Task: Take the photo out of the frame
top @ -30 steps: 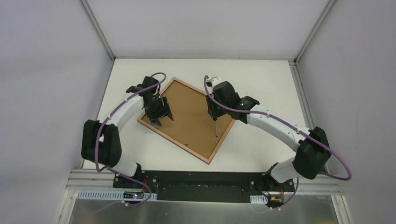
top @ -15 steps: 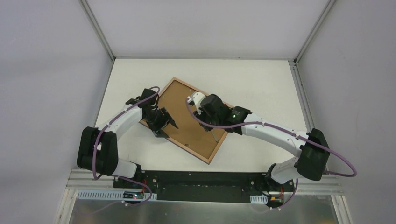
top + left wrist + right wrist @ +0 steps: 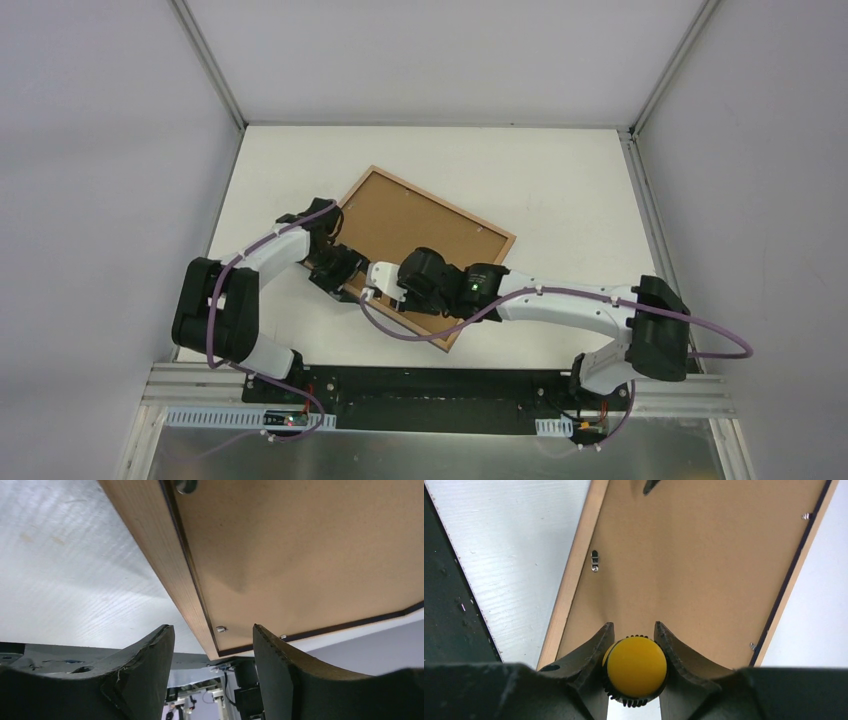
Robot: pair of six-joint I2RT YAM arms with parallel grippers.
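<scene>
The frame [image 3: 446,203] lies face down on the white table, with its light wood back edge and the brown backing board [image 3: 410,225] facing up. The photo is hidden. My left gripper [image 3: 338,272] is open at the frame's left corner. In the left wrist view the frame edge [image 3: 165,560] runs between its spread fingers [image 3: 162,640]. My right gripper [image 3: 378,290] is shut on a yellow-ended screwdriver [image 3: 636,666] low over the near-left part of the backing board [image 3: 694,570], close to the left gripper.
Small metal retaining tabs [image 3: 595,561] sit along the frame's inner edge [image 3: 220,628]. A black rail [image 3: 430,385] runs along the table's near edge. Grey walls close in the table on three sides.
My right arm has swung left and down across the backing board with the screwdriver, ending near the left gripper. The left gripper has slid down the frame's left edge. The frame has stayed where it was.
</scene>
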